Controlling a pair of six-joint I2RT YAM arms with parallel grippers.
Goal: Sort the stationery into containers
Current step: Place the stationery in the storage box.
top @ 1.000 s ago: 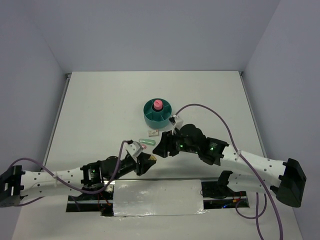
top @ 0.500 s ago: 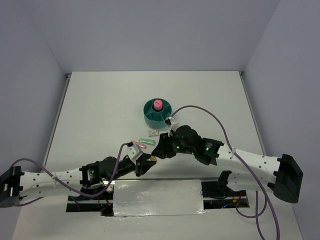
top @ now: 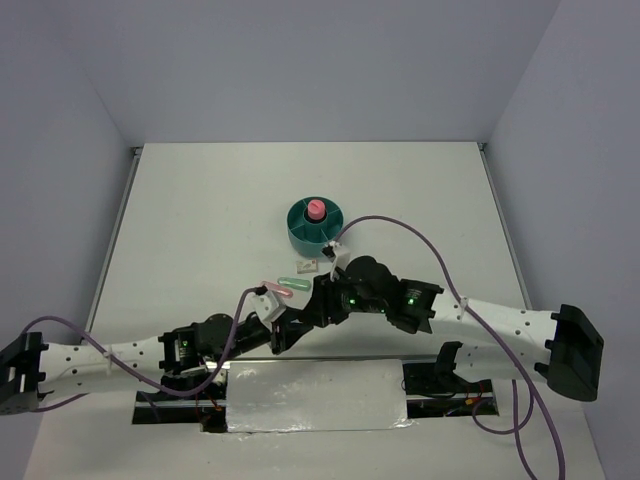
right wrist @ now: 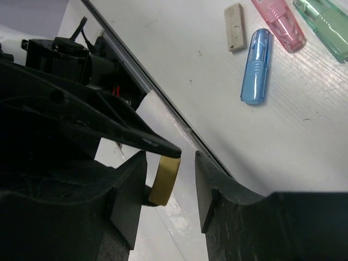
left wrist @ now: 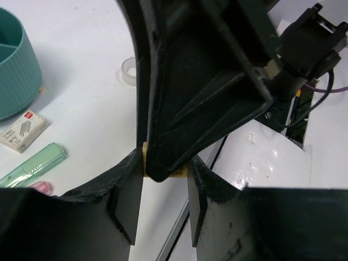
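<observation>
Grey walls enclose a white bench [top: 200, 220]. A round teal plastic desk organiser [top: 300, 235] stands mid-bench, with a pink cylindrical tube [top: 315, 210] upright in its central cup. Lying loose between the organiser and the arms are a small white eraser [left wrist: 22, 129], a green capsule-shaped piece [left wrist: 35, 166], a pink capsule-shaped piece [right wrist: 280, 16], a blue capsule-shaped piece [right wrist: 255, 65], a beige eraser [right wrist: 235, 19] and a clear tape ring [left wrist: 129, 70].

Both arms meet by the bench's near edge, well short of the organiser. The left fingers [left wrist: 128, 201] are clamped on a small tan flat piece [right wrist: 166, 176]. The right fingers [right wrist: 130, 196] stand apart on either side of that piece. A gap shows on one side, so no grip from the right is confirmed.

Assessment: the step in hand appears to be a handover from left to right.

Recommended practice:
- Close the right fingers squarely across the piece's flat faces, clear of the left fingertips.
- Confirm a firm hold before the left lets go.
- Release slowly, since so thin a piece may twist or drop.

Which compartment suits the piece cannot be told.
</observation>
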